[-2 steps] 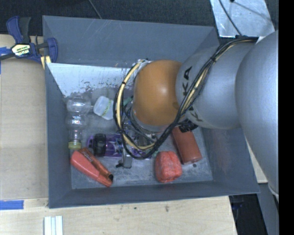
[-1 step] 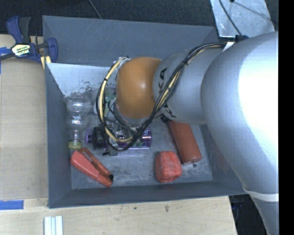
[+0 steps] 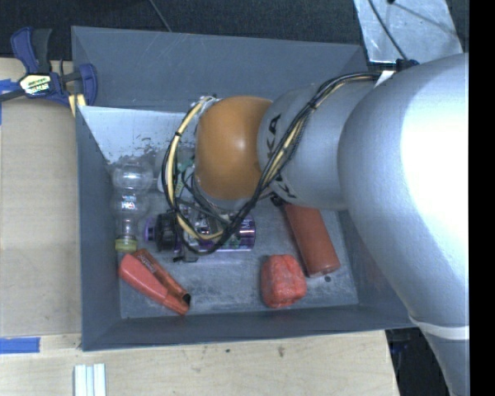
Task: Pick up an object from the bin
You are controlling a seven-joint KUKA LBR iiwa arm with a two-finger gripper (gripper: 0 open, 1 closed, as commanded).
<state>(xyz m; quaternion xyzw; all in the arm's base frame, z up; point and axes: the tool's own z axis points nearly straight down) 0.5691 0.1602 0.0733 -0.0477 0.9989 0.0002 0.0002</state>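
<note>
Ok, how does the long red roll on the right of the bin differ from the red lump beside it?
The roll is long, smooth and round-sided; the lump is short, blocky and rough. The roll's far end runs under the arm; the lump lies fully in view. Both are reddish and lie on the floor of the bin.

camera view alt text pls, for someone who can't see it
The robot arm reaches in from the right, its gripper low over a purple object in the middle of the grey bin. Around it lie a clear bottle, an orange-red tool, a red block and a reddish cylinder.
</note>
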